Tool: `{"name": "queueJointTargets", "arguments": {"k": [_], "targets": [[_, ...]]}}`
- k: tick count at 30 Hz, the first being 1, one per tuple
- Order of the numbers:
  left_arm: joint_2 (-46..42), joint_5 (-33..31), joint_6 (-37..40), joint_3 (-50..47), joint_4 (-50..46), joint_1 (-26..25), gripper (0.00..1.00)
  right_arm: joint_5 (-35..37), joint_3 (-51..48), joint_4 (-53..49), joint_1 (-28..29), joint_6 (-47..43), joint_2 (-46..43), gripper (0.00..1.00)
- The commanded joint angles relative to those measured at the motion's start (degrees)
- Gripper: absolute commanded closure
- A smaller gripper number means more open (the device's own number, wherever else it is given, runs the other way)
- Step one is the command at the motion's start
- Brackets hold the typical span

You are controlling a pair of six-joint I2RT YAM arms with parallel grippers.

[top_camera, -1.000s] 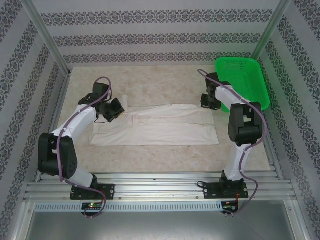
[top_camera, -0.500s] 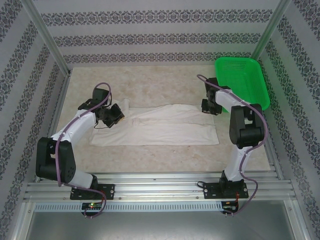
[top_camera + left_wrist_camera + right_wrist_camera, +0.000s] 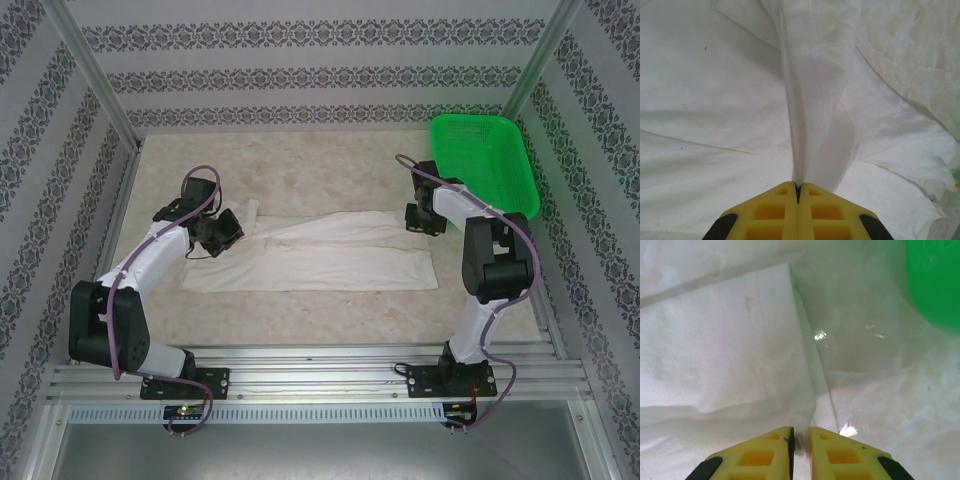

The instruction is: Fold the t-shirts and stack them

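Between left fingers, pinching it, lies the t-shirt.

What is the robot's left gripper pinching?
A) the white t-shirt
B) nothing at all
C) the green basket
A: the left gripper is shut on a ridge of the white t-shirt, which stretches up and away from it.

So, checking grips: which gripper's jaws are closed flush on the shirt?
The left gripper: its jaws meet, pinching a raised ridge of the t-shirt. The right gripper shows a narrow gap between its jaws.
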Motion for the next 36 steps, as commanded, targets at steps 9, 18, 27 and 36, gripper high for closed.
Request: {"name": "queueJointTargets", "arguments": {"k": [9, 18, 27, 36], "targets": [[-2.5, -1.5, 1.5, -1.4, -2.2, -0.1, 1.0, 2.0, -3.6, 0.2, 1.0, 0.5, -3.2, 0.83], [-2.5, -1.5, 1.3, -3.2, -1.8, -0.2, 1.0, 2.4, -4.6, 0.1, 1.3, 0.9, -3.1, 0.85], [-2.0, -3.5, 2.9, -2.5, -3.1, -0.1, 1.0, 5.8, -4.2, -1.5, 1.2, 1.8, -3.1, 0.97], [-1.9, -1.2, 3.5, -2.9, -1.0, -0.2, 1.0, -1.2, -6.4, 1.7, 1.0, 3.1, -8.2, 0.64]]}}
